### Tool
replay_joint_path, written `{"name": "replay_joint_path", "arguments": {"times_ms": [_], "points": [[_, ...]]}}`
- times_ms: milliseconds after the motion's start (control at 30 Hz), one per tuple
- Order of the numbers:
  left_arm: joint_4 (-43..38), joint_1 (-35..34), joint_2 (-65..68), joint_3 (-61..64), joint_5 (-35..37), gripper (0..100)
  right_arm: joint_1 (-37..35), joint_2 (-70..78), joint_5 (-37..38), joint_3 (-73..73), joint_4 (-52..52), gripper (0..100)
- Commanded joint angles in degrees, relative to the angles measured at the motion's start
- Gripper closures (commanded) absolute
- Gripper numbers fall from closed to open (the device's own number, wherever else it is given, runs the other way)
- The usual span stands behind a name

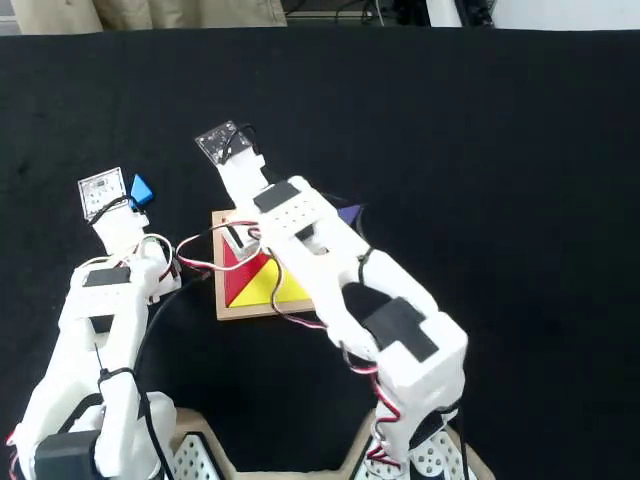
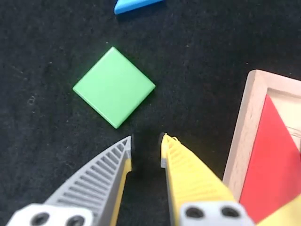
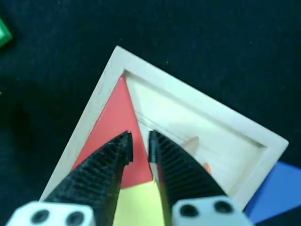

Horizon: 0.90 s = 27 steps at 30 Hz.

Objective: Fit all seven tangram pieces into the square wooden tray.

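We read a black tabletop (image 1: 520, 140) and a pale bare-wood tray (image 3: 188, 92). Pieces: red triangle (image 3: 110, 125), yellow triangle (image 1: 262, 287), green square (image 2: 114, 86), light blue piece (image 2: 137, 5), deeper blue piece (image 3: 277, 190). Left jaws are one grey and one yellow, both ribbed. Right jaws are black and ribbed. Arms (image 1: 110, 300) are white with black blocks and red, black and white wires.

A black cloth (image 1: 480, 150) covers the table, and beyond its far edge show a strip of beige fabric (image 1: 150, 12) at one end, some dark cables (image 1: 370, 10) near the middle and a white surface (image 1: 570, 12) at the other end
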Motion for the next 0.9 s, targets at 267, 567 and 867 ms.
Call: {"name": "replay_joint_path", "arguments": {"times_ms": [267, 567, 867], "points": [[-1.05, -0.4, -1.76, -0.75, 0.18, 89, 6.86, 2.59, 0.35, -7.43, 8.53, 95.2], [-1.05, -0.4, -1.76, -0.75, 0.18, 89, 7.03, 0.31, 0.7, -6.37, 9.05, 95.3], [-1.05, -0.31, -1.76, -0.84, 0.18, 89, 3.69, 3.74, 0.7, -9.89, 4.04, 95.3]]}}
